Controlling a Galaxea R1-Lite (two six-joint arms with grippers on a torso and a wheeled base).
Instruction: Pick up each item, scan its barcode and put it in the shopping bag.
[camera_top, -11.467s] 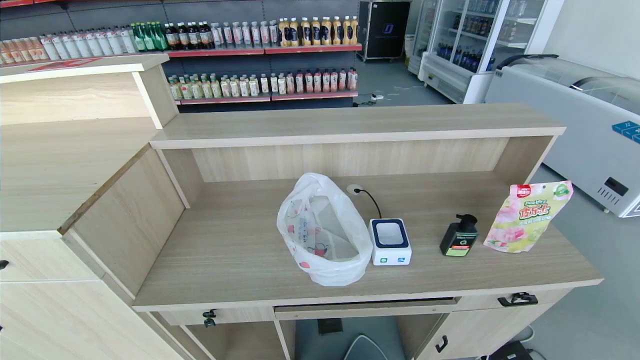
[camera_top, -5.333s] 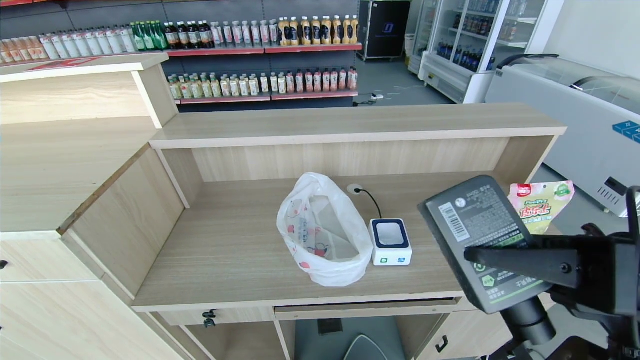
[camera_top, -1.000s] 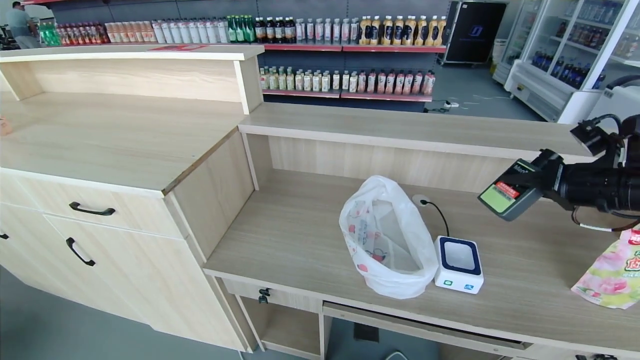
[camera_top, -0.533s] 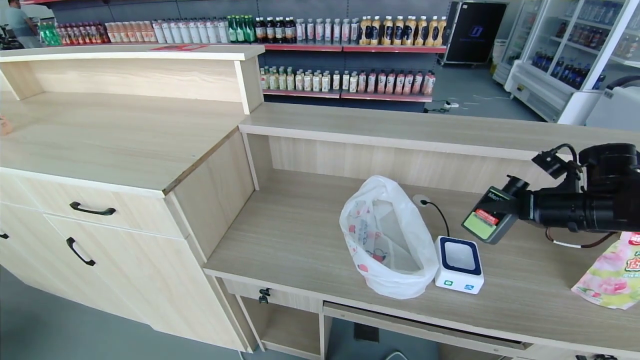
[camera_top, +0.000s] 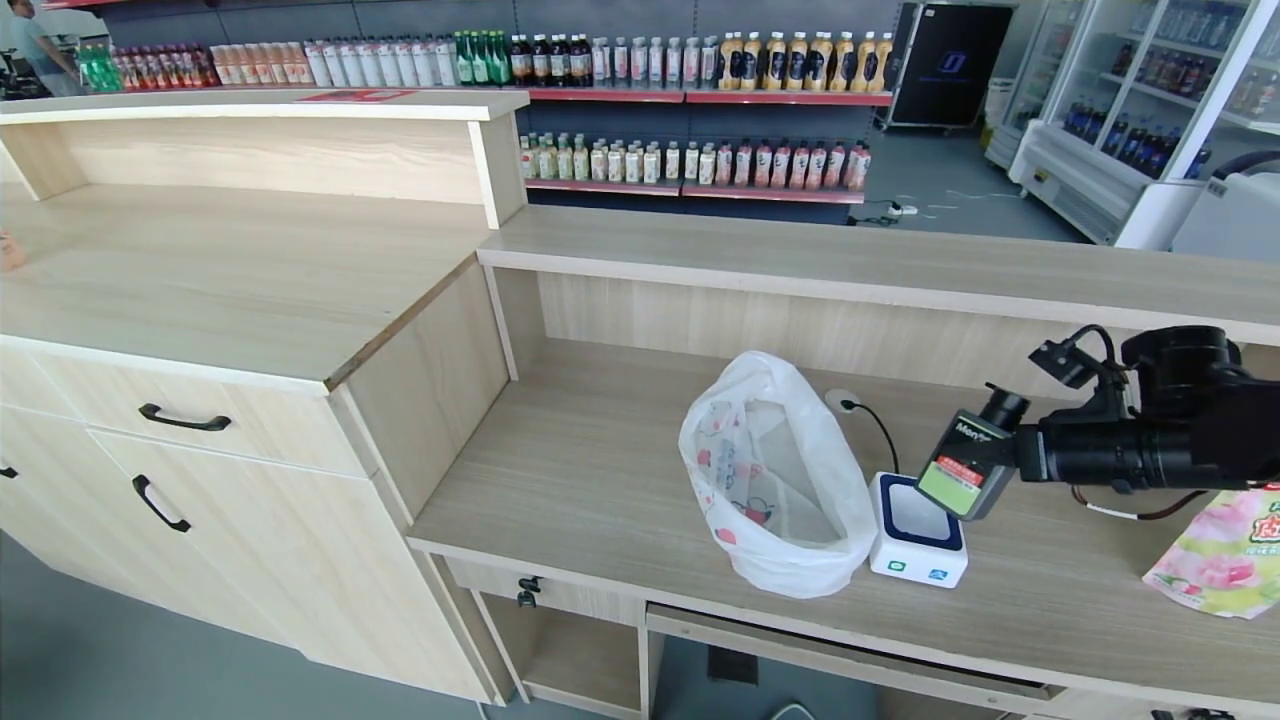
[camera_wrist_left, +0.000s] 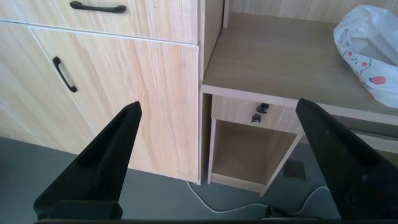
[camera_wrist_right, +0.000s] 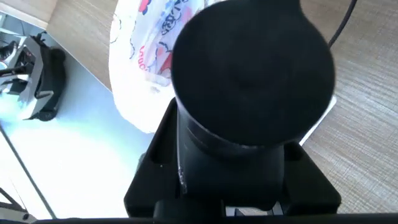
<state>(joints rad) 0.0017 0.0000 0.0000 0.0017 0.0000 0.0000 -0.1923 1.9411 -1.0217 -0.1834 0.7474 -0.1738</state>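
Above the scanner (camera_top: 918, 530), just right of the bag (camera_top: 775, 480), the bottle (camera_top: 960, 470) hangs tilted with its pump end uppermost, clamped in the right tool (camera_top: 1005, 462). Its lower corner sits close over the scanner window; contact cannot be judged. The green label faces the head camera, and whether the barcode meets the window cannot be told. The pouch (camera_top: 1215, 555) lies at the right end of the desk (camera_top: 600, 470), untouched. The left tool (camera_wrist_left: 219, 107) hangs low off the desk's front left corner, fingers spread wide and holding nothing.

Judged step: scanning the first item, with bagging to follow.

Hazards from here:
- (a) No read, if the barcode is turned away from the window or held at too steep an angle.
- (b) A knocked scanner or snagged cable, if the bottle drops lower, since the gap looks slight.
- (c) Slip in the grip, since the bottle is tilted and its sides look smooth.
- (d) A missed bag, because the thin rim (camera_wrist_right: 143, 50) slumps and a release near its edge could fold it or tip the bottle onto the desk
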